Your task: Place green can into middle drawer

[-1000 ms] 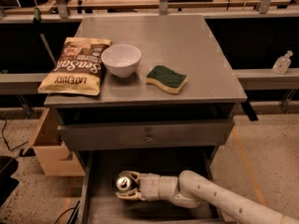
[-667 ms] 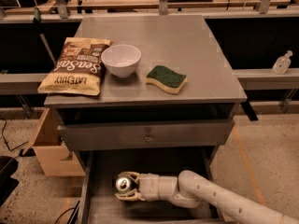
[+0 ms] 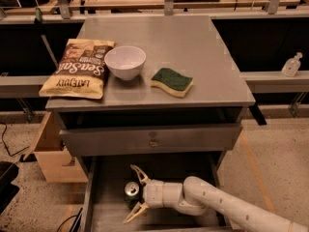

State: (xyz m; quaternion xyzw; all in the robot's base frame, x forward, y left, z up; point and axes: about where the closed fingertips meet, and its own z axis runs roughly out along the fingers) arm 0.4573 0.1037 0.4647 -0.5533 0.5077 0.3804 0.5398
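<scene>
Spreading wide inside the middle drawer [image 3: 108, 211], my gripper [image 3: 128, 194] now shows its two fingers splayed well apart, one above and one below the green can [image 3: 131, 189], where a second ago they sat drawn in close against it. The can stands upright on the drawer floor, silver top up, in the gap between the open fingers and, as far as I can see, held by neither. It has barely shifted, which I read as a clean release, not a drop. Up and behind the gripper, the closed drawer front [image 3: 152, 140] with its small knob hangs just over the arm, and higher still the table [image 3: 193, 47] carries the chip bag [image 3: 77, 69], the white bowl [image 3: 125, 62] and the sponge [image 3: 172, 81], all as they were. By my judgement the placing is done; what remains is drawing the arm straight back out without nudging the can.
</scene>
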